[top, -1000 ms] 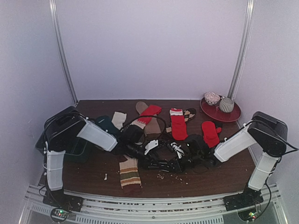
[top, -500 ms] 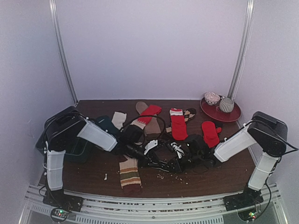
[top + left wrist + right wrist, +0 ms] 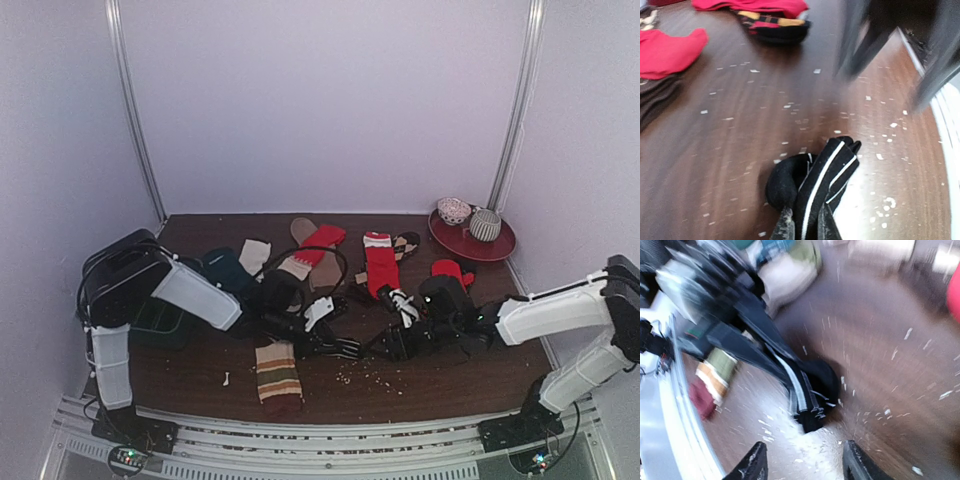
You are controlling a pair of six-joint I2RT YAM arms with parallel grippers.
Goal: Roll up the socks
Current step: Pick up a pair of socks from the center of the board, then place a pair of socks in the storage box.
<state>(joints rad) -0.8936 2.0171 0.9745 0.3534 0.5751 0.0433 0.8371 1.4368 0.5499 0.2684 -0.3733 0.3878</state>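
Well, the black-and-white striped sock (image 3: 812, 180) lies bunched in a half roll on the surface (image 3: 740, 125), front and middle, between the two arms. The left hand (image 3: 805, 227) is pinched tight on its near end. The sock's length runs straight away from that grip toward the right hand (image 3: 807, 465), which hangs wide and empty just short of the far end.

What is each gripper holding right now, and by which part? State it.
Left gripper is shut on the black-and-white striped sock, pinching the rolled bundle at the end nearest its wrist camera. Right gripper is open and holds nothing.
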